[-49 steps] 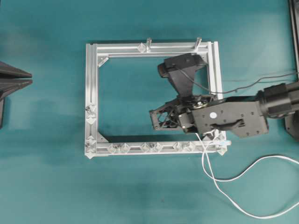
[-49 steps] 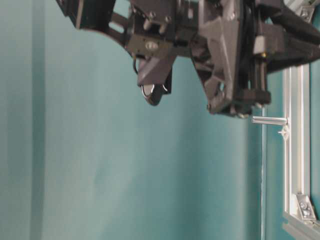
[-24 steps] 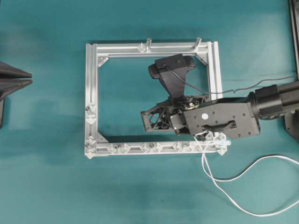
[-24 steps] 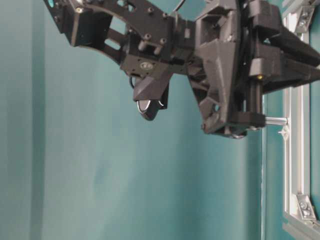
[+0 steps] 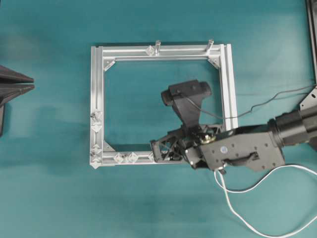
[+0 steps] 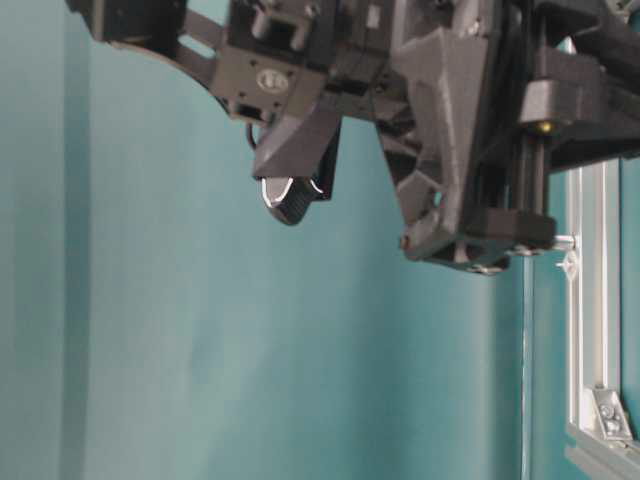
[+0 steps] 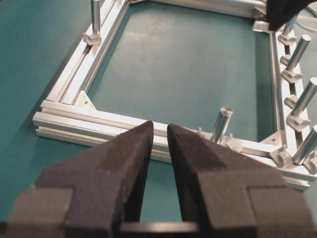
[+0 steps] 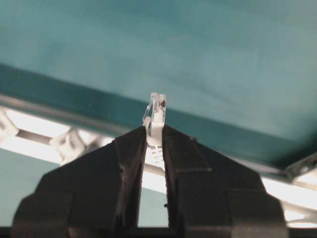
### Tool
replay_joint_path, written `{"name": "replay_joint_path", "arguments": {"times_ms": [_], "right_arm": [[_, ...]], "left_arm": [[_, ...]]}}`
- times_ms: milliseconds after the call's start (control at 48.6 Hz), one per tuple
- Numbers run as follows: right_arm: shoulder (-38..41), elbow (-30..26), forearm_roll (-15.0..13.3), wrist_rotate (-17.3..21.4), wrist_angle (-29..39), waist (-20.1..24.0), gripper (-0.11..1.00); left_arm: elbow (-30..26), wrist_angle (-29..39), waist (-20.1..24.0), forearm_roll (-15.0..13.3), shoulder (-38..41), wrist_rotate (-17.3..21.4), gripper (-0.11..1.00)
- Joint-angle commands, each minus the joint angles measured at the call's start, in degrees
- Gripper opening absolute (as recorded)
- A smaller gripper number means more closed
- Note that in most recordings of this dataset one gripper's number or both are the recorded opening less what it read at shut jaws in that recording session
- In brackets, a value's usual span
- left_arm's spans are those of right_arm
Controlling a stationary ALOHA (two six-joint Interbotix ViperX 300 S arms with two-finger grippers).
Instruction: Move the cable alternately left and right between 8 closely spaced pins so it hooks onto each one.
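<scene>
The right gripper (image 8: 154,136) pinches the cable (image 5: 233,198) by its clear plug, over the frame's (image 5: 96,99) six-o'clock rail. Limp and light, the cord trails toward four o'clock, so gripping near the tip looks wise. The left gripper (image 7: 158,148) stands parted, empty.

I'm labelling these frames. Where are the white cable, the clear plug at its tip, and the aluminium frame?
White cable (image 5: 233,208), overhead view, on the slack curve below the right arm.
Clear plug (image 8: 155,116), right wrist view, on its body above the fingertips.
Aluminium frame (image 5: 96,99), overhead view, on the left rail.
</scene>
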Motion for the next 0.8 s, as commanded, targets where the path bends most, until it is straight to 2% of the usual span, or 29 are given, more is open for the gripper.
{"name": "replay_joint_path", "arguments": {"times_ms": [0, 391, 781], "right_arm": [[-0.9, -1.4, 0.0, 0.7, 0.0, 1.1, 0.13], [-0.8, -1.9, 0.1, 4.3, 0.6, 3.9, 0.13], [0.4, -3.8, 0.6, 4.5, 2.4, 4.7, 0.13]], "left_arm": [[-0.6, -0.6, -0.1, 0.2, 0.4, -0.4, 0.24], [-0.6, -0.5, -0.1, 0.2, 0.4, -0.4, 0.24], [-0.5, -0.5, -0.1, 0.2, 0.5, -0.4, 0.24]]}}
